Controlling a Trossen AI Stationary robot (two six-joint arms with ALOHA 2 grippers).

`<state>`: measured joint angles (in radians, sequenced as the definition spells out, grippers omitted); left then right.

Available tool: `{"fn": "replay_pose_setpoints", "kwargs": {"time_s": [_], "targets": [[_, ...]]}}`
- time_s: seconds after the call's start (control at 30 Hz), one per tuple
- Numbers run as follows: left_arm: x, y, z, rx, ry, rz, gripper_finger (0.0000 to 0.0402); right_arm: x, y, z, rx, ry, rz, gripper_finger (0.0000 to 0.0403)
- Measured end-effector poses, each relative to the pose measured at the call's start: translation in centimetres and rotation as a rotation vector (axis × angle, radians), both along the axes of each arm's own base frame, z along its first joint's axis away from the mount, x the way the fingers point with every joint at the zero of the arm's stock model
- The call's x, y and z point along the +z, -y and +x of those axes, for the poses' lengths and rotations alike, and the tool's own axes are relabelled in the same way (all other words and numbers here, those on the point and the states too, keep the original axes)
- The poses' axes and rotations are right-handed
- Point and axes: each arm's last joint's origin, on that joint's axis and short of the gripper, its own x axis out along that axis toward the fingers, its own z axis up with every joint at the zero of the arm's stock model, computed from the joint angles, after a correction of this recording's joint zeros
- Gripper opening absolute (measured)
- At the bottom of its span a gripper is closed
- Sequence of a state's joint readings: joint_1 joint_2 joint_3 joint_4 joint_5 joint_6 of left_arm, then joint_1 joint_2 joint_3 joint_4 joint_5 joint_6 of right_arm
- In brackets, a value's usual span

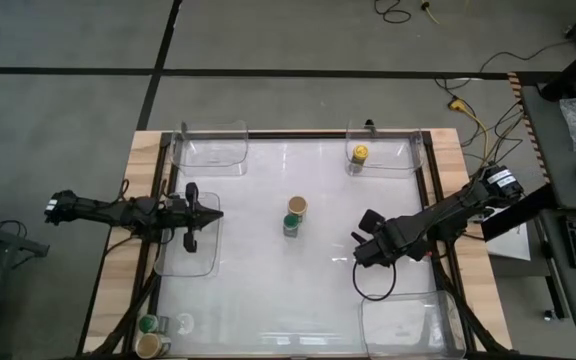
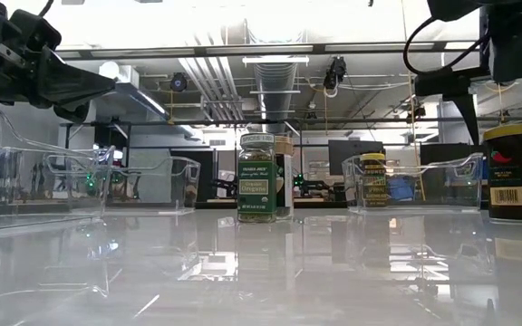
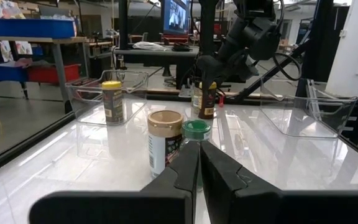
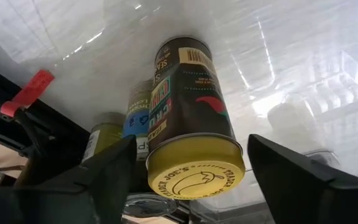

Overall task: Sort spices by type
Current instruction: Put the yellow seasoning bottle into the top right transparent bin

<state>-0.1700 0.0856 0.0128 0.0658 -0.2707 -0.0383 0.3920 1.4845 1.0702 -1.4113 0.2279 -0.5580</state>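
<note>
A: From above, what's where?

B: A tan-lidded jar (image 1: 297,206) and a green-lidded jar (image 1: 292,224) stand touching mid-table. One yellow-lidded jar (image 1: 361,154) sits in the far right bin (image 1: 418,150). Two more jars (image 1: 150,336) sit at the near left corner. The left gripper (image 1: 209,214) hangs over the left bin (image 1: 203,262), fingers pressed together, holding nothing. The right gripper (image 1: 365,240) is low at mid-right; from here I can't tell how its fingers stand

A: And level with the table?

B: The green-lidded jar (image 2: 256,178) stands upright in the middle, another yellow-lidded jar (image 2: 509,172) at the right under the right arm. I'd judge them small, stiff and light, glass or hard plastic, so smooth and apt to slip or tip; best taken across the body just under the lid

A: Left wrist?

B: Its fingers (image 3: 179,177) meet in a closed point, aimed at the tan and green pair (image 3: 178,144) ahead, touching neither

A: Right wrist?

B: The jaws are spread wide, one finger (image 4: 107,168) to each side of that yellow-lidded jar (image 4: 192,124), with clear gaps on both sides. Nothing is pinched. More jars (image 4: 132,124) stand just behind it
</note>
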Motion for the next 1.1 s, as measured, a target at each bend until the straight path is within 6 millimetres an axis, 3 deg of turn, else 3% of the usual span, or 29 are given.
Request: {"fn": "replay_pose_setpoints", "kwargs": {"time_s": [0.3,0.47,0.87,1.1], "targets": [[0.0,0.0,0.0,0.000,0.000,0.000,0.0001,0.0,0.2,0.0,-0.006,-0.006,-0.001,0.0235],[0.0,0.0,0.0,0.000,0.000,0.000,0.0001,0.0,0.3,0.0,-0.040,0.000,-0.009,0.0227],[0.0,0.0,0.0,0.000,0.000,0.000,0.0001,0.0,0.9,-0.1,-0.077,-0.029,-0.029,0.0304],[0.0,0.0,0.0,0.000,0.000,0.000,0.0001,-0.2,1.2,-0.1,-0.067,-0.041,-0.024,0.0310]]}}
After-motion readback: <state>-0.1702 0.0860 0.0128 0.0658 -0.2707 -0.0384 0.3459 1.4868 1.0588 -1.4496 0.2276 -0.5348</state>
